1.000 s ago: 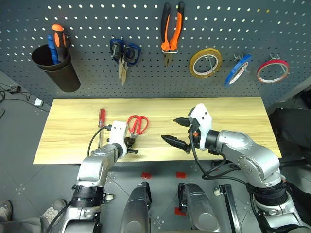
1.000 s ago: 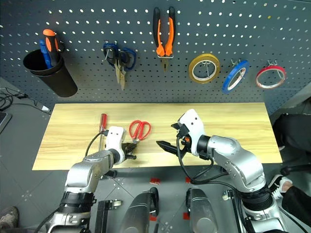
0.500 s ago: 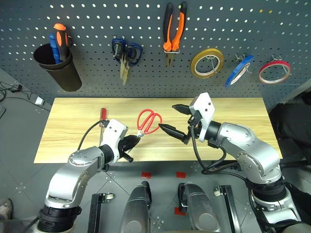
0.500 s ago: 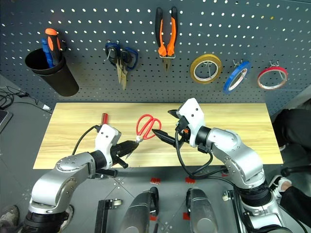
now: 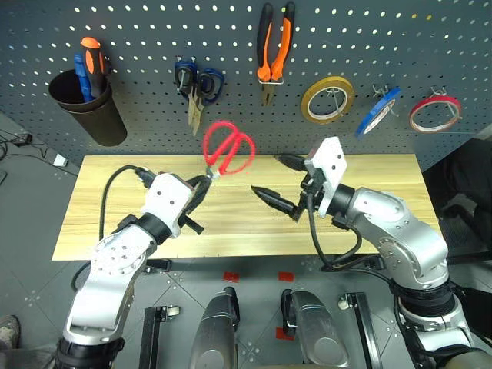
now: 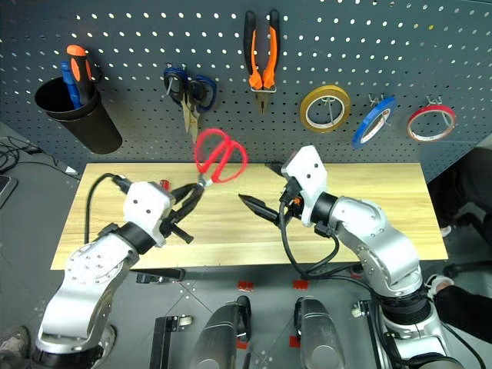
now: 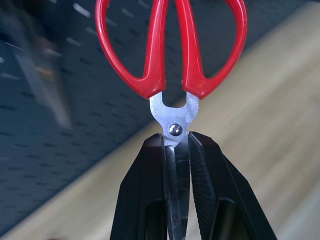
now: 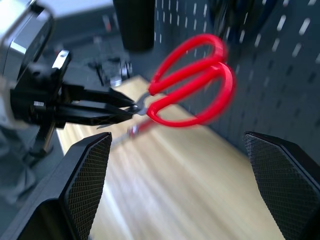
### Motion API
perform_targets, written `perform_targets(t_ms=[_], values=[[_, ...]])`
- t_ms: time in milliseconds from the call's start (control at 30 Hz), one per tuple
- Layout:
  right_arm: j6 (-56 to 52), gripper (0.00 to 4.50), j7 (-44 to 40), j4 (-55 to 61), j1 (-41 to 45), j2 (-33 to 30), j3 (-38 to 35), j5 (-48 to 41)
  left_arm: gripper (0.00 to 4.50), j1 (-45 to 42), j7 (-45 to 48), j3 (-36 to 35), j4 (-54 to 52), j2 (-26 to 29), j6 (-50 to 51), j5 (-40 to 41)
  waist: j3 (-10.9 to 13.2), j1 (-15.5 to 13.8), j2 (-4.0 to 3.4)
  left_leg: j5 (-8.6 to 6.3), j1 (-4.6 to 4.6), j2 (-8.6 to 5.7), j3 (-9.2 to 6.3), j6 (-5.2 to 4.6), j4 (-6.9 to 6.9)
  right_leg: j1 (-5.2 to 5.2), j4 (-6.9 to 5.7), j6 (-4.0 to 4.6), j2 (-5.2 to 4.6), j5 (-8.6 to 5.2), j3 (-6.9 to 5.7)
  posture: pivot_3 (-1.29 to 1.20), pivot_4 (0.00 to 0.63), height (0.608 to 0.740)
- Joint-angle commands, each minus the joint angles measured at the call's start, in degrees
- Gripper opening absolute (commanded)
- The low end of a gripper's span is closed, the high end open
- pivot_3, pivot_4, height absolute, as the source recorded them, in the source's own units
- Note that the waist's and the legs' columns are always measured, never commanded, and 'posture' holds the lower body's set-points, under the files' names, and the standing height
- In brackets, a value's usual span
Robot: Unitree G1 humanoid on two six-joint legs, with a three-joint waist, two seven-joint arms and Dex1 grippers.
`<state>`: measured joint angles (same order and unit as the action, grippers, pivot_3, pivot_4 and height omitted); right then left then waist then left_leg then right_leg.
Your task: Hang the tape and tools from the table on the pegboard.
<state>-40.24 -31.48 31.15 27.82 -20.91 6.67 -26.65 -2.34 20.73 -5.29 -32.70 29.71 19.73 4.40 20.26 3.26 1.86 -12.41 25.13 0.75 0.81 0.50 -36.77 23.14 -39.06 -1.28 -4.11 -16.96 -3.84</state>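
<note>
Pegboard [image 5: 154, 31] carried three tape rings — yellow, blue [image 5: 376, 111], red — plus one pliers [image 5: 273, 46] and one blue-handled scissors. Left gripper [image 5: 201, 187] pinched the red scissors [image 5: 227, 147] by the blades above the table [image 5: 115, 192]; right gripper [image 5: 278, 183] spread, empty.

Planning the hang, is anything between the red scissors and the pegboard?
Nothing visible. The red scissors, shut in the left end effector, are raised handles-first before the pegboard; the blue scissors hang just above.
</note>
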Motion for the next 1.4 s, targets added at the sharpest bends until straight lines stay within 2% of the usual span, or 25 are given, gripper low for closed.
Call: perform_targets(t_ms=[33, 500, 1000, 1067, 1100, 1300, 1400], values=[[1.46, 4.5, -0.55, 2.56, 0.27, 0.5, -1.46, -2.29, 0.34, 1.65, -3.66, -1.78, -3.55, -1.63, -3.46, -3.27, 0.0, 0.01, 0.0, 0.0, 0.0, 0.0, -0.01, 0.0, -0.01, -0.01, -0.01, 0.0, 0.01, 0.0, -0.01, -0.15, 0.337, 0.74], [4.76, 4.5, 1.54, -2.09, 4.19, 2.25, -0.33, 0.98, 0.34, -5.62, -7.72, -2.42, 1.16, -3.94, -7.25, -7.49, 0.0, 0.05, 0.0, -0.01, 0.0, -0.01, 0.01, -0.02, -0.08, -0.01, -0.02, 0.02, 0.04, 0.04, 0.0, -0.15, 0.337, 0.74], [6.99, 4.5, 1.16, -4.5, 7.27, 3.03, 0.91, 2.71, 0.34, -14.09, -7.6, 0.84, 13.62, -5.89, -6.94, -7.87, 0.0, 0.21, 0.01, 0.01, 0.02, 0.0, 0.02, 0.0, -0.14, -0.01, -0.04, 0.02, 0.04, 0.04, -0.03, -0.18, 0.338, 0.74], [7.14, 4.5, 1.36, -4.55, 7.5, 3.25, 1.05, 2.9, 1.04, -14.28, -7.34, 0.77, 14.43, -5.92, -6.46, -7.47, 0.0, 0.21, 0.0, 0.01, 0.02, 0.01, 0.01, 0.0, -0.13, -0.01, -0.05, 0.02, 0.04, 0.04, -0.04, -0.18, 0.339, 0.74], [7.23, 4.5, 1.43, -4.61, 7.63, 3.38, 1.12, 3.0, 1.22, -14.29, -7.24, 0.68, 14.7, -5.99, -6.42, -7.21, 0.0, 0.21, 0.01, 0.01, 0.02, 0.01, 0.01, 0.0, -0.13, -0.01, -0.05, 0.02, 0.04, 0.04, -0.04, -0.18, 0.339, 0.74], [7.27, 4.5, 1.51, -4.65, 7.4, 3.63, 2.21, 3.87, 3.0, -12.38, -6.25, 0.47, 14.69, -6.16, -5.38, -6.06, 0.0, 0.19, 0.0, 0.01, 0.02, 0.0, 0.01, 0.0, -0.15, -0.01, -0.05, 0.02, 0.03, 0.05, -0.03, -0.18, 0.338, 0.74], [4.91, 4.5, 1.84, -4.67, 5.73, 1.6, 5.69, 6.89, 4.0, -8.5, -5.16, -1.53, 14.57, -7.3, 0.52, -2.56, -0.01, 0.41, 0.0, 0.01, 0.01, 0.01, 0.02, 0.0, -0.14, -0.01, -0.05, 0.02, 0.03, 0.05, -0.01, -0.17, 0.34, 0.74]])
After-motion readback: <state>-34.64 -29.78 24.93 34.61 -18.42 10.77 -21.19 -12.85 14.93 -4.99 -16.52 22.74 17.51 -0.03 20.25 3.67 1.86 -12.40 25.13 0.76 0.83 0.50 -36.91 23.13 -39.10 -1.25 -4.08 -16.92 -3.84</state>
